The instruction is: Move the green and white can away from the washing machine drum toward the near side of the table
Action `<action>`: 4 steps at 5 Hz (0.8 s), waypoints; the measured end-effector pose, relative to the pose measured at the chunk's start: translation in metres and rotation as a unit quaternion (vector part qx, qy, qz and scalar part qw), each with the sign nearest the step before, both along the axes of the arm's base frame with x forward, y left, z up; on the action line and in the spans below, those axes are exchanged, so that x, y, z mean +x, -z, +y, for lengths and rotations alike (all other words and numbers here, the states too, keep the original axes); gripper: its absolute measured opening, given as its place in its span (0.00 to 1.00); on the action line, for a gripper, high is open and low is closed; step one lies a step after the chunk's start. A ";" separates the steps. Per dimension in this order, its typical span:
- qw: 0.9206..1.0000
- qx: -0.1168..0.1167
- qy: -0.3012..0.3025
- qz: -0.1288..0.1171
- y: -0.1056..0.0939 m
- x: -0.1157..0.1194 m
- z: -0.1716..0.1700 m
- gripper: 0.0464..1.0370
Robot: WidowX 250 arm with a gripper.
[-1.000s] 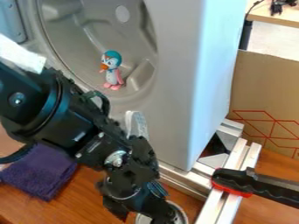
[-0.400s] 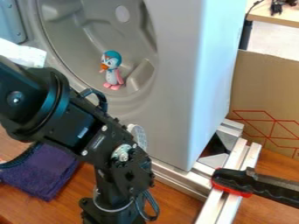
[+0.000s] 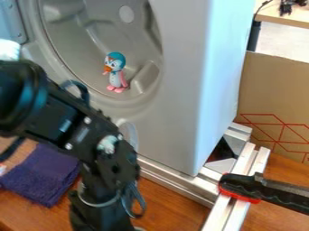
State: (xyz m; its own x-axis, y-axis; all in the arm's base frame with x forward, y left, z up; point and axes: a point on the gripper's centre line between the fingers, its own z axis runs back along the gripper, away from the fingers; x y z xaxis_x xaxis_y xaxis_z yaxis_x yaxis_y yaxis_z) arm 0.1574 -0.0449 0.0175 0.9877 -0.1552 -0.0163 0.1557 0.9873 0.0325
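Glossy little penguin (image 3: 116,76) in the smooth, curved grey recess (image 3: 81,49); fuzzy purple cloth (image 3: 43,177); black arm (image 3: 78,128) bent downward, gripper (image 3: 101,220) clenched or released, can't tell.

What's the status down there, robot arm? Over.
Black arm at lower left, beside purple cloth. Cloth lying on wooden surface, partly behind arm. Toy penguin upright in grey hollow. Black-and-red handle across metal rails, to the right.
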 end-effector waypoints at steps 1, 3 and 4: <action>0.999 -0.002 -0.010 -0.050 -0.030 0.008 0.019 0.96; 0.995 0.013 -0.045 -0.087 -0.082 0.007 0.056 0.96; 0.999 0.010 -0.015 -0.036 -0.085 0.024 0.073 0.96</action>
